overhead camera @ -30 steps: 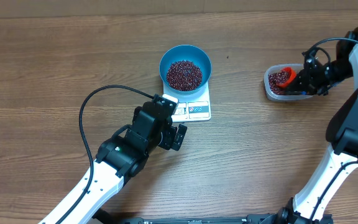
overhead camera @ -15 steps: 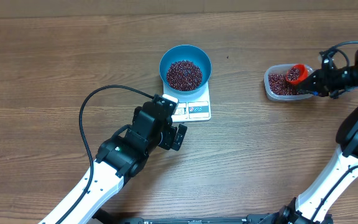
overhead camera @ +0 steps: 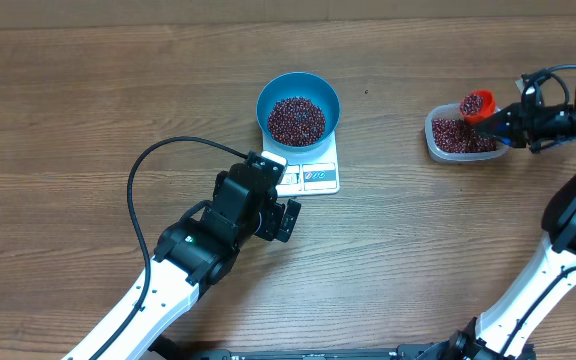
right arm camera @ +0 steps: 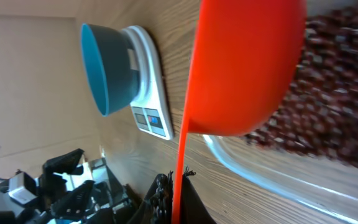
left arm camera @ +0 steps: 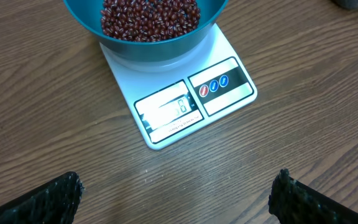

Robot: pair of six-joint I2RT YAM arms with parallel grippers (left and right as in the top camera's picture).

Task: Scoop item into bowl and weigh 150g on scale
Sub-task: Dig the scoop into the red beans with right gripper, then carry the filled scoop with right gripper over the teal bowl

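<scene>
**Overhead and wrist views of a wood-grain table.**

- **Centre.** The round teal blue plastic bowl stands on the small flat white rectangular kitchen scale and covers its far part.
  - The display panel and 3 round buttons lie uncovered along the scale's near edge. Glare washes out the digits, so they cannot be read.
  - The small dark red-maroon beans form a loose pile in the bottom of the bowl, well below its rim.
- **Left arm.** The left claw hangs over the table just in front of the scale's display edge. Its 2 fingers are spread wide and pinch nothing. In the left wrist view the scale lies ahead of the fingertips, apart from them.
- **Right side.** A clear rounded-rectangular plastic container sits well apart from the scale and holds more of the same beans.
- **Right arm.** The right claw is pressed together on the handle of a red plastic scoop.
  - The scoop's cup carries beans and sits over the container's far corner.
  - In the right wrist view the cup's orange-red underside is large in the frame, with the container's beans and clear rim below it. Whether the cup touches the rim cannot be told.
</scene>
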